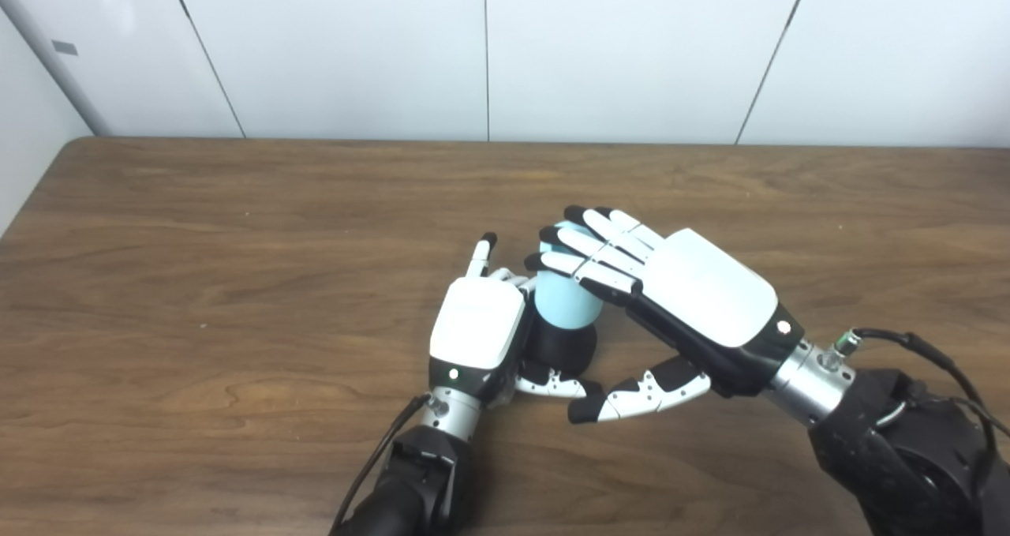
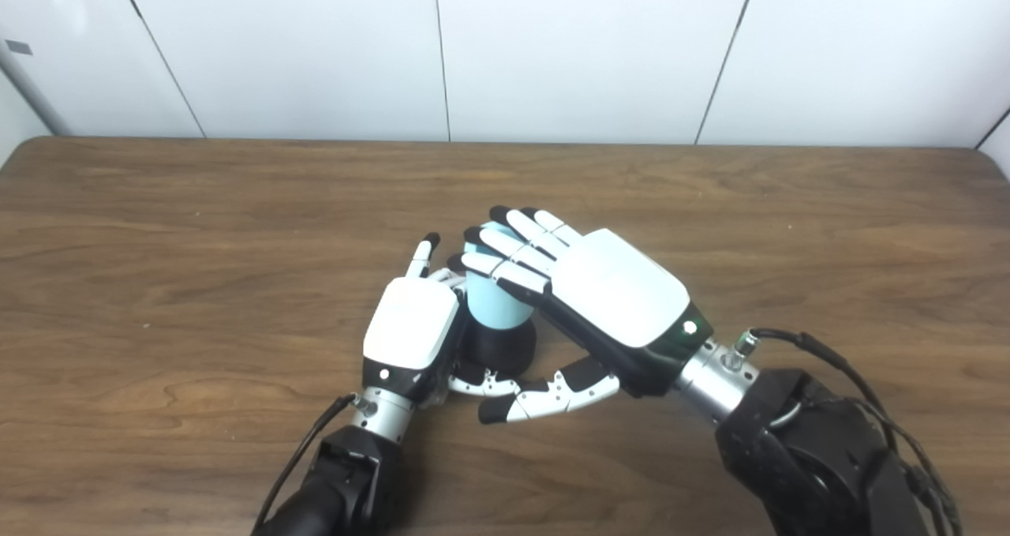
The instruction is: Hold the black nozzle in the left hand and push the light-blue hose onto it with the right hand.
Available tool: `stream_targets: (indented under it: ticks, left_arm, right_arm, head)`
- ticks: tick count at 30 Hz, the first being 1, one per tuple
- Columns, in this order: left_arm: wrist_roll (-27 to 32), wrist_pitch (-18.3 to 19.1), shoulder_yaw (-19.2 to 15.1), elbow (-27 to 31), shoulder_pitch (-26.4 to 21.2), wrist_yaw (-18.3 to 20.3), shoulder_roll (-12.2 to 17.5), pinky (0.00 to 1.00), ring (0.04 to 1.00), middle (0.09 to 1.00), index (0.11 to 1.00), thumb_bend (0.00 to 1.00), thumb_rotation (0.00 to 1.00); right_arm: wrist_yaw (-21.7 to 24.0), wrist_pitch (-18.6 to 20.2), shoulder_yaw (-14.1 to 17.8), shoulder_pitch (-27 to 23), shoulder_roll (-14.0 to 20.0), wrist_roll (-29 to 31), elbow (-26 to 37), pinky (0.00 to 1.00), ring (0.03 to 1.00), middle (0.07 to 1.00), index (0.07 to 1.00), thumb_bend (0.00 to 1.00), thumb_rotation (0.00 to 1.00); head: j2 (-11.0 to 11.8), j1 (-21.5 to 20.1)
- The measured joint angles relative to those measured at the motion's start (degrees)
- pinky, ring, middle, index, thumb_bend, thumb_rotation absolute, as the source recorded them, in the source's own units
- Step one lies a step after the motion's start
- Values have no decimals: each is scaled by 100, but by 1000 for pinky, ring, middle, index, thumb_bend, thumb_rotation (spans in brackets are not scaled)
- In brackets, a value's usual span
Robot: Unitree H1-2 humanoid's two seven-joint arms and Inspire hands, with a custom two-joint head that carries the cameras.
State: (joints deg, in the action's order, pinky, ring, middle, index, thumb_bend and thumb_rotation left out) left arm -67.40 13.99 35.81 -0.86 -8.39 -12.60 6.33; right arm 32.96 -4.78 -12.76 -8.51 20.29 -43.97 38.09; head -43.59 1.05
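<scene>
The black nozzle [image 1: 562,348] stands low on the table, and my left hand [image 1: 477,327] is shut on it from the left, thumb wrapped across its front and one finger sticking out straight. The light-blue hose [image 1: 565,297] stands upright on top of the nozzle, its lower end meeting the black part. My right hand [image 1: 694,291] comes in from the right with its fingers [image 1: 588,244] stretched flat over the hose's top end. Its thumb is held out below, clear of the hose and close to my left thumb. How deep the hose sits on the nozzle is hidden.
The brown wooden table [image 1: 237,244] runs to a white panelled wall at the back, with its left edge at the far left. Nothing else lies on it in view.
</scene>
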Motion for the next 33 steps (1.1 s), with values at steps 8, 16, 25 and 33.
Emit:
stream_targets:
  ticks: [8, 16, 25, 33]
  left_arm:
    - [-54, 16, 16, 21, 23, 9, 0, 1000, 639, 484, 504, 524, 0]
    - [-54, 14, 20, 34, 44, 12, 3, 1000, 629, 486, 500, 524, 0]
    - [-54, 18, 16, 75, 78, 18, 17, 1000, 633, 476, 511, 524, 0]
    - [-54, 31, 18, 77, 81, 22, 17, 1000, 639, 463, 522, 522, 0]
  right_arm:
    - [-326, -94, -37, 159, -1, 111, -152, 955, 992, 935, 879, 550, 858]
    - [-571, -141, -119, 315, -3, 303, -277, 972, 1000, 946, 887, 536, 850]
    - [-764, -205, -217, 384, 2, 350, -380, 955, 994, 959, 901, 544, 857]
    - [-899, -215, -250, 362, 31, 349, -443, 902, 940, 916, 884, 551, 830]
  head:
    - [-26, -18]
    - [-44, -26]
    - [-62, -18]
    - [-79, -18]
